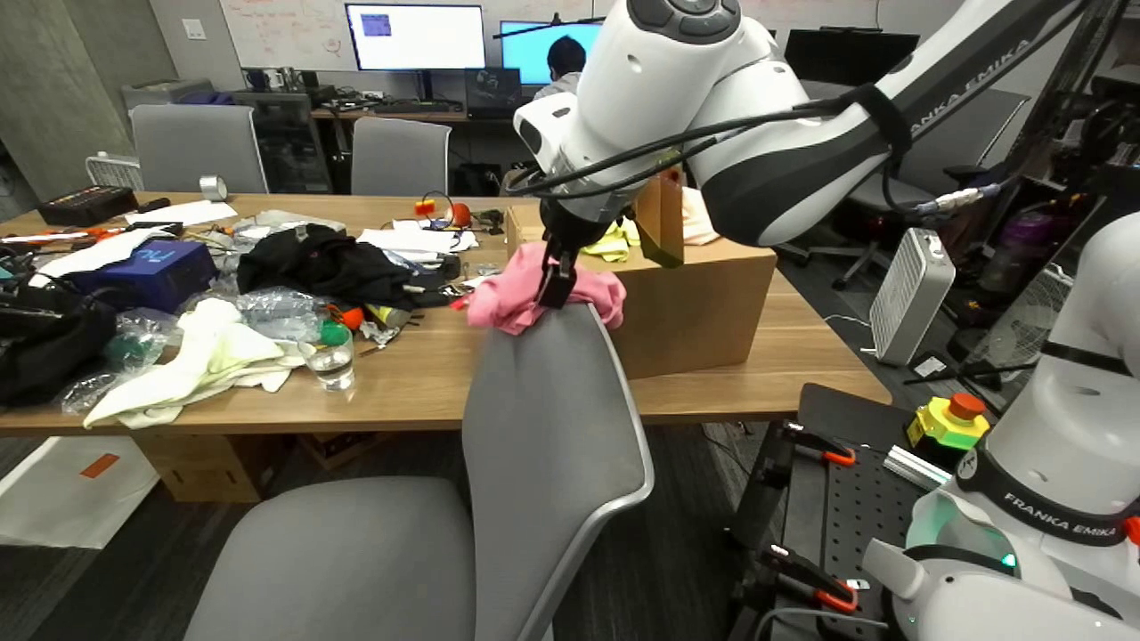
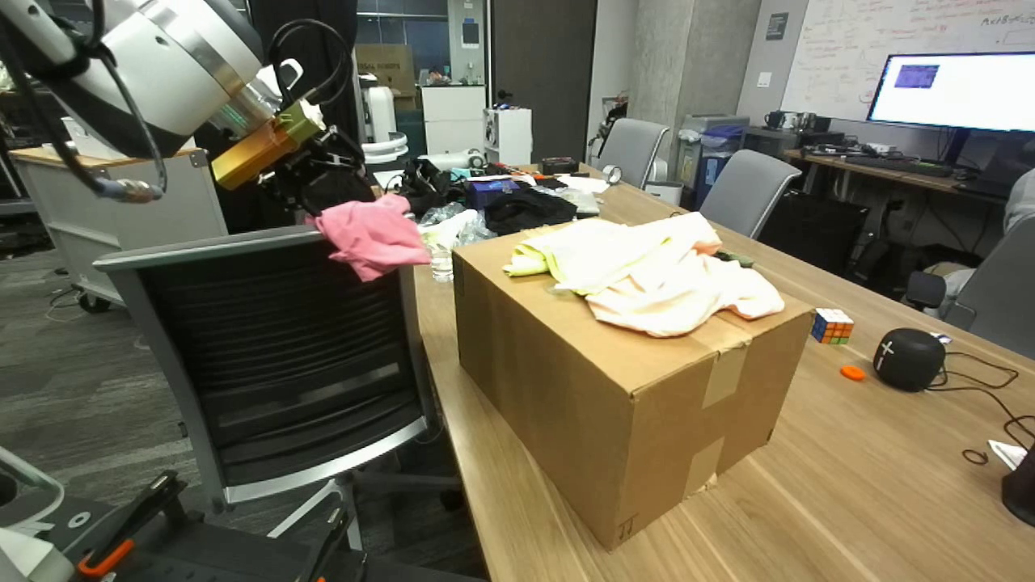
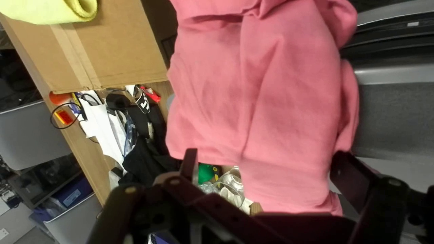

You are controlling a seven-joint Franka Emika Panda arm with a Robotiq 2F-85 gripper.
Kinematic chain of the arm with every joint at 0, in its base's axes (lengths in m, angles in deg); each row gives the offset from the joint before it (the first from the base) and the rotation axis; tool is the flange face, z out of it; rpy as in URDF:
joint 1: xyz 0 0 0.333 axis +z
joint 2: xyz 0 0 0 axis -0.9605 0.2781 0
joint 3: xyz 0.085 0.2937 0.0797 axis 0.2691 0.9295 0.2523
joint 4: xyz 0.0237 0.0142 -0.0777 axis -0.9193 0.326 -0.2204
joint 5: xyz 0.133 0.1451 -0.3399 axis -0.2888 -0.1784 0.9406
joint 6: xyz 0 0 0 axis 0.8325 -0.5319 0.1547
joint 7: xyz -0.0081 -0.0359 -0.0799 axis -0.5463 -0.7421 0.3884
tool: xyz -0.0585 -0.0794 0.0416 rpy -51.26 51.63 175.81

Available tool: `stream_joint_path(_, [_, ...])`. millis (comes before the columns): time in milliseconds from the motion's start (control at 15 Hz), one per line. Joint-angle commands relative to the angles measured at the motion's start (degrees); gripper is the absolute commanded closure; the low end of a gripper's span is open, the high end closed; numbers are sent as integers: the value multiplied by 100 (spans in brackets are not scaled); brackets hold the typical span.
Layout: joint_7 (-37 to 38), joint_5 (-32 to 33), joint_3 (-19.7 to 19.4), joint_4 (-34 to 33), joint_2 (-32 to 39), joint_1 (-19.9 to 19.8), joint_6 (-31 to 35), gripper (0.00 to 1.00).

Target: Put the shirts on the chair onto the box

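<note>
with claw (image 3: 266, 162) spread wide astride the pink shirt (image 3: 264, 95) draped over the grey office chair (image 1: 552, 401), gripping nothing, aim to close on a thick central fold; lift straight up, then carry across to the cardboard box (image 2: 550, 380).

Pink shirt (image 3: 264, 95), one | large cardboard box (image 2: 550, 388), one | yellow and pale garments (image 2: 647, 271) atop it, number indistinct | gripper (image 3: 266, 169), one | chairs (image 1: 561, 401), at least four | monitors (image 1: 427, 44), three visible (two lit) | person (image 1: 565, 58), one | orange-handled clamps (image 1: 810, 570), two | red-topped stop switch (image 1: 944, 434), one | glass tumbler (image 1: 329, 361), one | puzzle cube (image 2: 832, 326), one | black speaker (image 2: 910, 360), one | orange disc (image 2: 851, 373), one
</note>
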Motion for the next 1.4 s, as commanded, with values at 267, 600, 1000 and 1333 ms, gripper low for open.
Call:
stream_joint_path(267, [78, 61, -60, -146, 195, -66, -44, 29])
stream_joint_path(600, [61, 56, -109, -164, 180, -90, -22, 61])
stream_joint_path(1000, [-58, -48, -169, -168, 37, -67, 12, 100])
stream_joint_path(1333, [-493, -579, -397, -312, -520, 340, -37, 98])
